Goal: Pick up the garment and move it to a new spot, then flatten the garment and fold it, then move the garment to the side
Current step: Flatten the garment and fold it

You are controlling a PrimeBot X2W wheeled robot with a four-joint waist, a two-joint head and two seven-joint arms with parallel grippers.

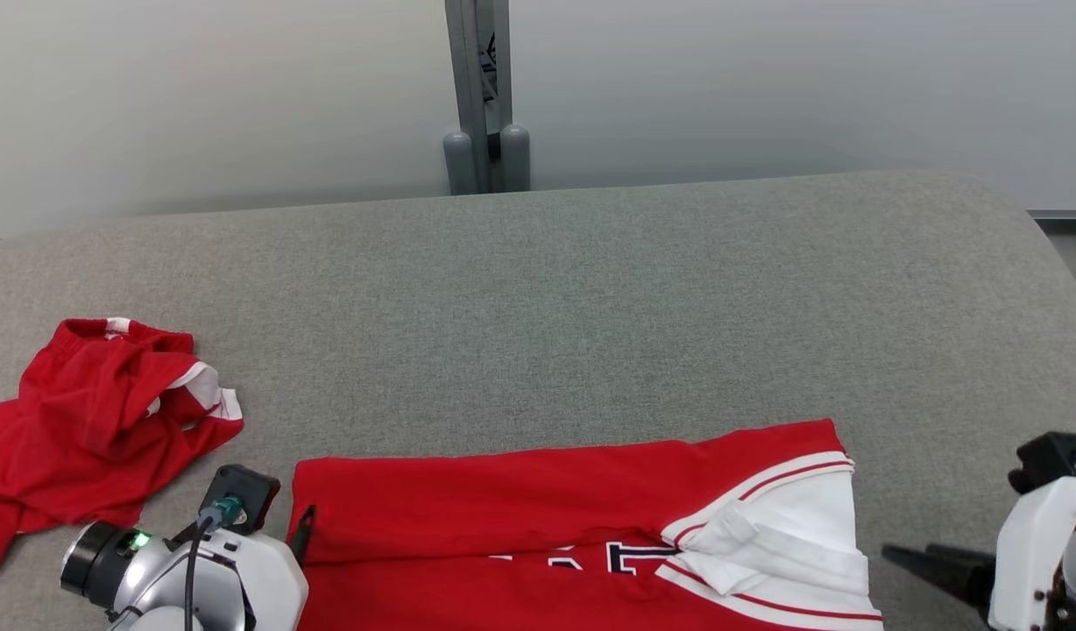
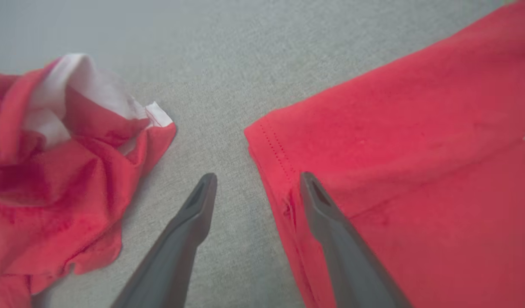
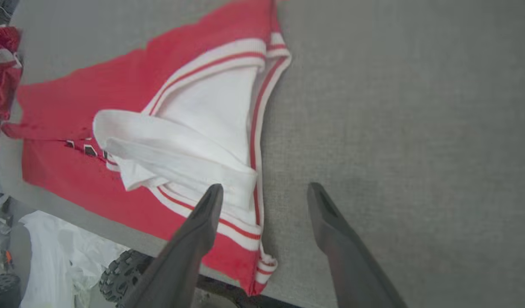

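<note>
The garment [image 1: 520, 499], a red jersey with white, red-striped trim, lies on the grey padded table [image 1: 591, 289] close to its near edge. Its far long side is doubled over towards the middle, covering part of the dark lettering. The left gripper [image 2: 257, 179] sits at the hem end with its fingers spread and nothing between them: one finger is over the red cloth just inside the stitched corner, the other over bare table. The right gripper [image 3: 266, 188] sits at the collar end, likewise spread and empty, one finger over the white fabric and the other over the table beside it. Judged from this, relocation and flattening are done and one lengthwise fold is laid. Further folds and the move to the side remain. The white sleeve at the collar end is bunched and not flat, and may need smoothing before the next fold. A second, crumpled red garment [image 1: 91, 421] lies on the left of the table, near the hem corner but apart from it, and could get in the way of a move to that side. A grey post [image 1: 485, 96] stands behind the table. Below the near edge are a white cloth [image 3: 53, 252] and a knobbly tyre [image 3: 117, 273].
</note>
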